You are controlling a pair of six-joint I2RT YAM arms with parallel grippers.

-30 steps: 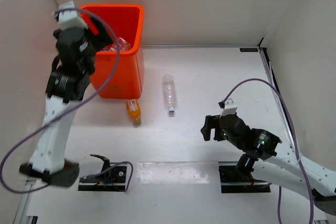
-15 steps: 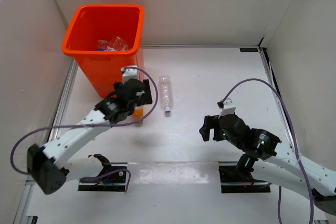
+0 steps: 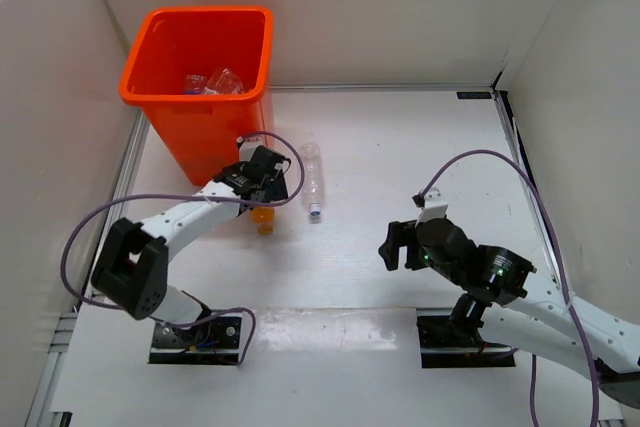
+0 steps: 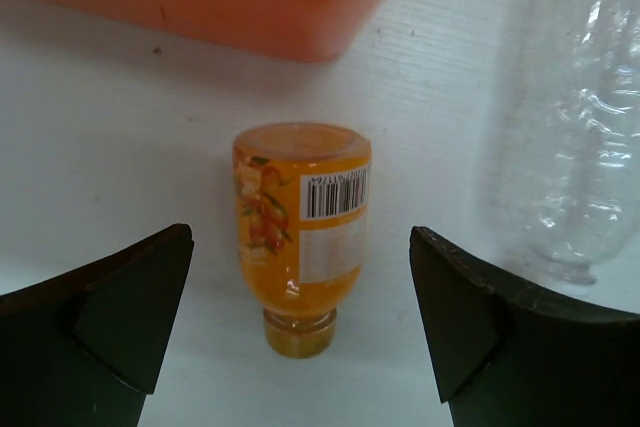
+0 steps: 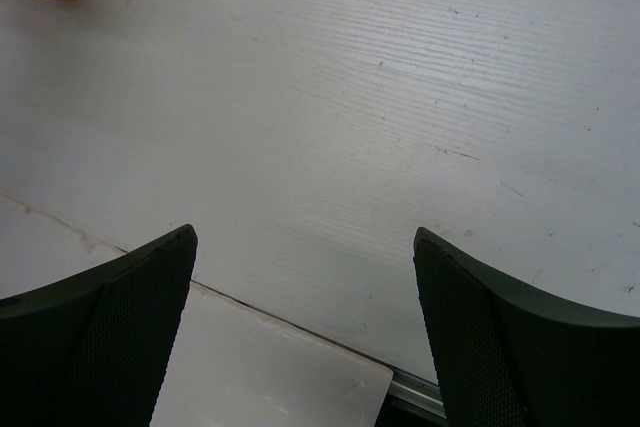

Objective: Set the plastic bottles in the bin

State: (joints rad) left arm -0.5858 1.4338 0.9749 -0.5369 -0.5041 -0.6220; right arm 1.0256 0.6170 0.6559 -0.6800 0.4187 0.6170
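Near the back left corner of the desk (image 3: 400,147), the left tool (image 4: 300,242) hung wide open over the orange bottle (image 4: 302,197). It had one finger on each side and touched nothing. The bottle lay on its side just in front of the bin (image 3: 215,142). A clear bottle (image 3: 313,179) lay just beside it on the right. If the tool came down crooked, a finger could bump the round bottle and make it roll away. It could also knock the clear one or hit the bin wall, which was very near. The right tool (image 5: 305,247) was open too and held nothing, near the front edge.
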